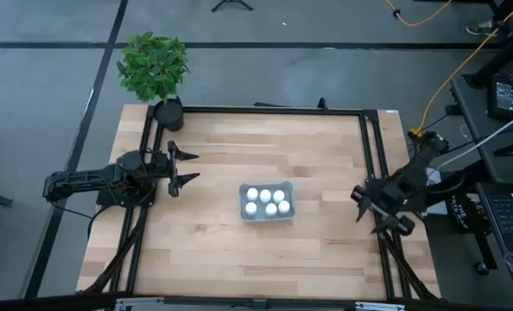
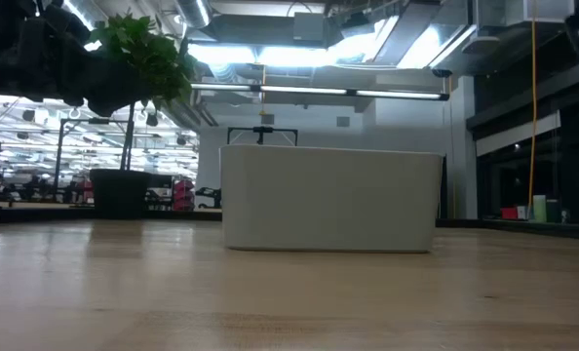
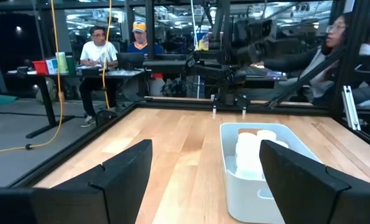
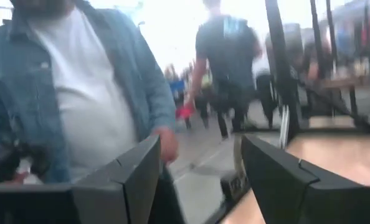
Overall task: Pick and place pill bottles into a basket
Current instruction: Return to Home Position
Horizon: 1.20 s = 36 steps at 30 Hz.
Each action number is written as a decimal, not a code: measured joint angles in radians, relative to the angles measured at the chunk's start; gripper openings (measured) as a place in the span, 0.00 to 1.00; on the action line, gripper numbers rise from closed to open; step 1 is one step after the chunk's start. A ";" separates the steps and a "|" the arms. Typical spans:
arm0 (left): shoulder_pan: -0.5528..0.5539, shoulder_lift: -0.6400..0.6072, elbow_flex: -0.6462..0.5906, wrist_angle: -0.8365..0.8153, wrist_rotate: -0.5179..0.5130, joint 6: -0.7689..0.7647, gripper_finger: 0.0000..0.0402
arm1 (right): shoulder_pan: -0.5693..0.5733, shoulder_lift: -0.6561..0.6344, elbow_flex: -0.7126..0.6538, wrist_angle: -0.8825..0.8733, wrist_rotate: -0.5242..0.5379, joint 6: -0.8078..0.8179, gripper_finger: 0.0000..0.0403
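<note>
The pale grey-blue basket (image 1: 266, 202) stands on the middle of the wooden table, and several white pill bottles (image 1: 265, 200) stand upright in it on their bases. The basket's wall fills the centre of the low view (image 2: 331, 199). In the left wrist view the basket (image 3: 250, 190) and the bottles (image 3: 250, 149) show ahead. My left gripper (image 1: 186, 167) is open and empty, left of the basket and pointing toward it. My right gripper (image 1: 360, 206) is open and empty at the table's right edge.
A potted plant (image 1: 157, 73) in a black pot (image 2: 119, 192) stands at the table's far left corner. A black frame (image 1: 265, 109) runs round the table. People (image 4: 85, 93) stand and sit beyond the table. Bare wood lies around the basket.
</note>
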 joint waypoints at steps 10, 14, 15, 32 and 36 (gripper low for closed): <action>0.000 0.000 0.000 0.001 0.001 0.000 0.72 | -0.113 0.000 -0.054 -0.008 0.019 -0.235 0.56; 0.000 0.000 0.000 0.000 0.001 0.000 0.72 | -0.256 0.000 -0.054 -0.159 0.017 -0.157 0.56; 0.000 0.000 0.000 0.000 0.000 0.000 0.72 | -0.297 0.001 -0.054 -0.169 0.001 -0.150 0.56; 0.000 0.000 0.000 0.000 0.001 0.000 0.72 | -0.948 0.014 -0.054 -0.158 -0.147 -0.354 0.56; 0.000 0.000 0.000 0.000 0.000 0.000 0.72 | -1.043 0.033 -0.054 -0.137 -0.260 -0.318 0.56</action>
